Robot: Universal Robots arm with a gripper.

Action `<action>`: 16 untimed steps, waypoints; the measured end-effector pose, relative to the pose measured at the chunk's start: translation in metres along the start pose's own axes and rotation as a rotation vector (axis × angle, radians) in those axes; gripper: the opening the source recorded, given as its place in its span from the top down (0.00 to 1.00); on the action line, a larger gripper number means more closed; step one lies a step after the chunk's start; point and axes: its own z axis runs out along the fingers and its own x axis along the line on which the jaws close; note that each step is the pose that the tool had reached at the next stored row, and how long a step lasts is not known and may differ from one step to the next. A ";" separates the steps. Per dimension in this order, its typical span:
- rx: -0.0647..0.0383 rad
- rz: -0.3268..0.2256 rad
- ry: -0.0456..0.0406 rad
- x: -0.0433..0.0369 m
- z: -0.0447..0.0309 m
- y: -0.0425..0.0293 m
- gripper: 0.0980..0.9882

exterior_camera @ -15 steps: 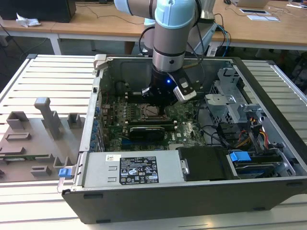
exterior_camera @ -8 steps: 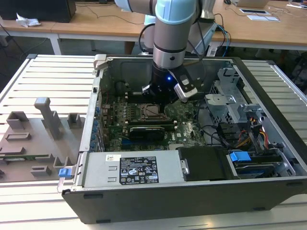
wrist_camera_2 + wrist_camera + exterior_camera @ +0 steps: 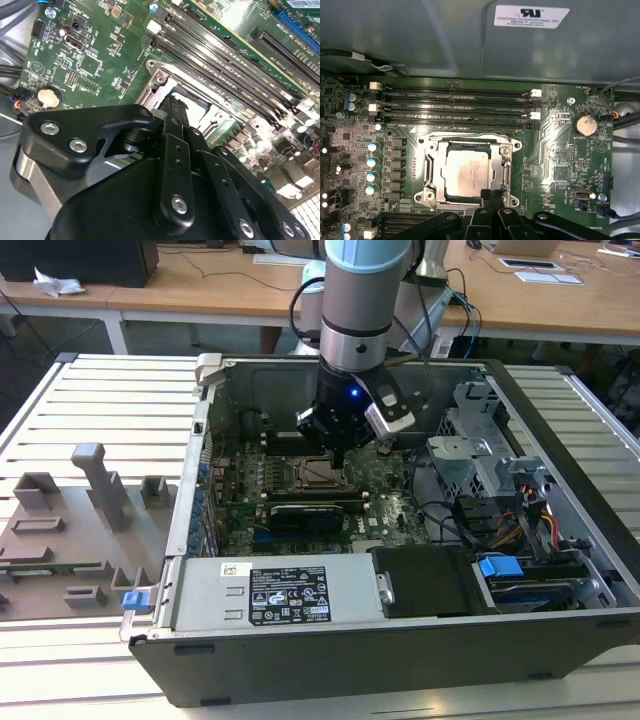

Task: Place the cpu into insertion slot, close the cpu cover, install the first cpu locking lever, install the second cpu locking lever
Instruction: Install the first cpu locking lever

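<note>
Wooden desks (image 3: 200,285) stand behind a pale slatted surface (image 3: 110,400) that carries an open computer case (image 3: 400,640), and we see the arm (image 3: 365,300) reaching down into it over the green board (image 3: 395,515). Our hand (image 3: 338,455) hangs just above the socket area in the exterior view. In the first wrist view the cpu (image 3: 468,170) lies flat in the slot (image 3: 451,192), silvery top up, and the cover (image 3: 506,162) is folded down around it as a dull metal frame, its window showing the chip. We see the hand's black fingers (image 3: 487,197) drawn together to a narrow tip that meets the frame's near edge; they hold nothing that we can make out. In the second wrist view the same tip (image 3: 172,107) sits against the metal frame (image 3: 160,77), with the black linkage of the hand in front. Long black memory slots (image 3: 455,102) run beside the socket, and a coin cell (image 3: 585,125) sits on the board well apart from it. On the surface toward the exterior view's left lie grey fixtures (image 3: 95,500). We cannot tell how the locking levers stand.
</note>
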 end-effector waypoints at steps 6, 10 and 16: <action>0.000 0.000 -0.0001 -0.0002 -0.0091 0.0003 0.99; 0.000 0.000 0.0000 -0.0002 -0.0136 0.0004 0.99; 0.000 0.000 0.0000 -0.0003 -0.0211 0.0006 0.99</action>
